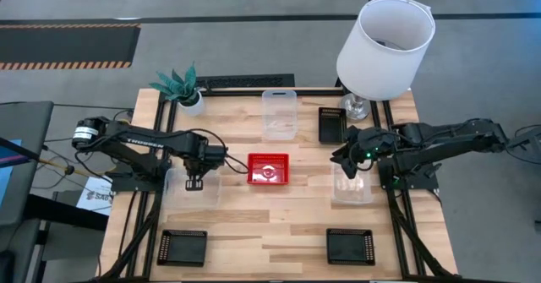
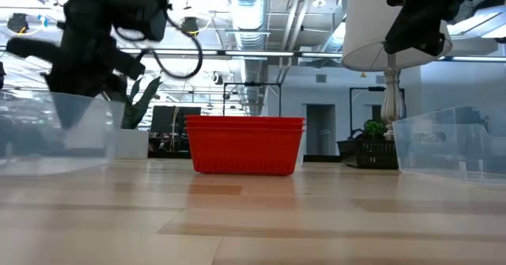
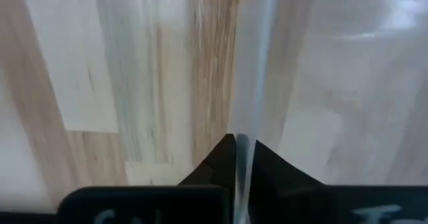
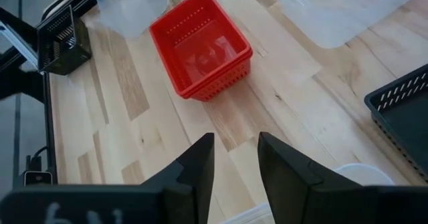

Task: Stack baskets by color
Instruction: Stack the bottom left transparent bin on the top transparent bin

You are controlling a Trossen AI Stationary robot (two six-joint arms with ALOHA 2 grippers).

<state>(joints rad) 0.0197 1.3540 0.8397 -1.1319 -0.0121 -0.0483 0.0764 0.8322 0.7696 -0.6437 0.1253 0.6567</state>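
Observation:
A clear basket (image 1: 193, 187) sits on the table's left side, and my left gripper (image 1: 194, 182) stands over it, pointing down and shut on its wall. Nested red baskets (image 1: 269, 168) rest at the table's middle, also in the low view (image 2: 245, 143) and right wrist view (image 4: 200, 45). Another clear basket (image 1: 280, 114) lies at the far middle and a third (image 1: 352, 187) on the right. My right gripper (image 4: 233, 162) hangs open above that right one, holding nothing. Black baskets lie at the far right (image 1: 331, 124), near left (image 1: 183, 247) and near right (image 1: 351, 246). My left gripper pinches a thin see-through wall of the clear basket (image 3: 245, 148) between its two fingers, which come from above, pointing down. The wall runs edge-on through the gap between them. The basket's bottom (image 2: 55, 156) rests on the table.
A white lampshade on its stand (image 1: 385, 46) rises at the far right corner, close behind my right arm. A small potted plant (image 1: 180, 87) stands at the far left corner. Bare wood lies between the red stack and the two near black baskets.

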